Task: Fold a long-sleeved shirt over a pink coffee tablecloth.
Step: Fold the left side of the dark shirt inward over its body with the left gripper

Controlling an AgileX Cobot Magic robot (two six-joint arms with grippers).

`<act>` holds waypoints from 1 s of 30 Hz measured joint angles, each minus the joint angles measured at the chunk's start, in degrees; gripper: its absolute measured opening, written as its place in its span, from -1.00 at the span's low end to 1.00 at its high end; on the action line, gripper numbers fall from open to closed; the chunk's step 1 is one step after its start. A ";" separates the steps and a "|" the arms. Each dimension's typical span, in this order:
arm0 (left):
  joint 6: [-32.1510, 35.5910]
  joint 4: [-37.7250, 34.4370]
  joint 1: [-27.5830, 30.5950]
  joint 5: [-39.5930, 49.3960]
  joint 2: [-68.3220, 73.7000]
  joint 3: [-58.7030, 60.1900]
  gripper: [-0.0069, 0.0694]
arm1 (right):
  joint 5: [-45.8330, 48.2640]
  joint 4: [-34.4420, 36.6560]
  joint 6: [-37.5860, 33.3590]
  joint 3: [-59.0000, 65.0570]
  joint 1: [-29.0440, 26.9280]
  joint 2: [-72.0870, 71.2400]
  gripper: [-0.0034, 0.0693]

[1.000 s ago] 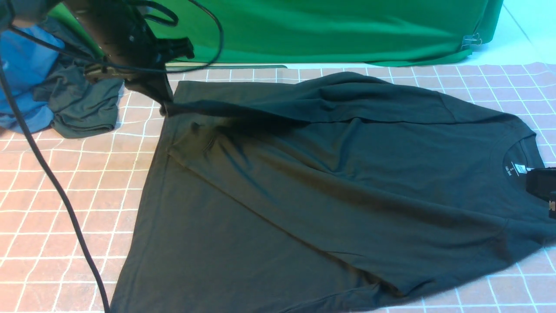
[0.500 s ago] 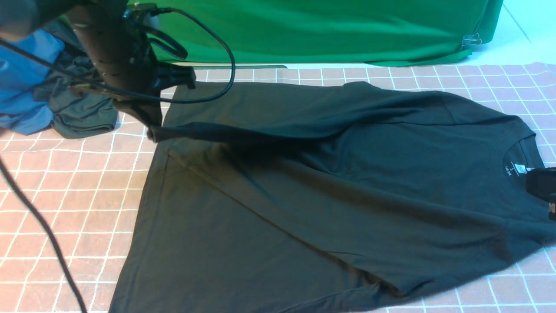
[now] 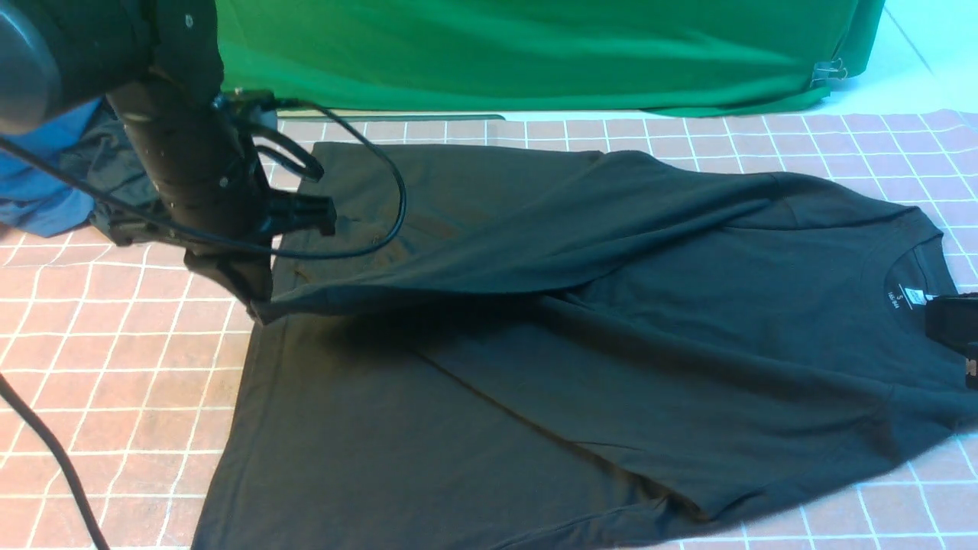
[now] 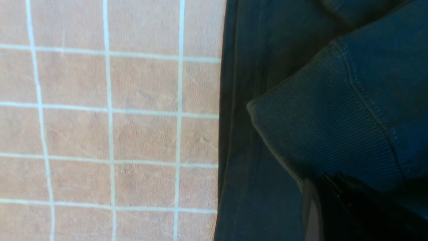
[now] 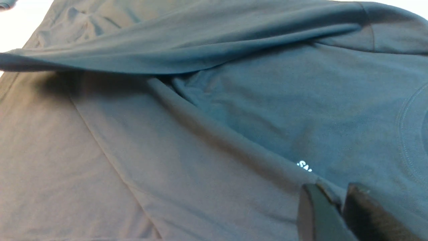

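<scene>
One long-sleeved shirt (image 3: 535,382) lies spread across the pink coffee tablecloth (image 3: 114,336), hem toward the robot's left and round neck toward its right. It is black with a faint green cast, and the cotton is softly creased. On the near side a sleeve is folded in over the body, making a long slanting ridge.

Inside the neck sits a small white label (image 3: 908,298), its print too small to read. The right wrist view catches a scrap of white lettering (image 5: 304,165) peeping from under the ridge; too little of it shows to make out a word.

The right pincer (image 3: 947,325) sits at the neckline, its dark fingers (image 5: 311,214) partly open above the shirt with no cloth between them.

Farther in, the left pincer (image 3: 258,304) is clamped on the ribbed cuff (image 4: 317,134) of the other sleeve and holds it above the body near the hem edge — the sleeve hangs taut from there to the shoulder, casting a shadow below.

Beyond, at the left, a smaller dark garment (image 3: 114,198) is bunched with blue cloth (image 3: 38,206), and green backdrop fabric (image 3: 535,53) hangs behind.
</scene>
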 joint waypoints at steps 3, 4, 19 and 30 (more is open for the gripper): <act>0.00 -0.68 0.00 0.00 -0.06 0.88 -0.75 | 0.00 0.00 0.00 0.00 0.00 0.00 -0.46; 0.00 -1.02 0.00 -0.05 -0.06 1.20 -0.75 | 0.00 0.00 0.00 0.00 0.00 0.00 -0.46; -0.17 -0.76 0.00 -0.90 -0.15 10.87 -0.75 | -0.69 0.05 -0.15 0.00 0.00 0.00 -0.45; -0.07 -3.17 0.00 -1.11 -0.15 11.24 -0.72 | -1.20 0.05 -0.17 0.00 0.00 0.00 -0.42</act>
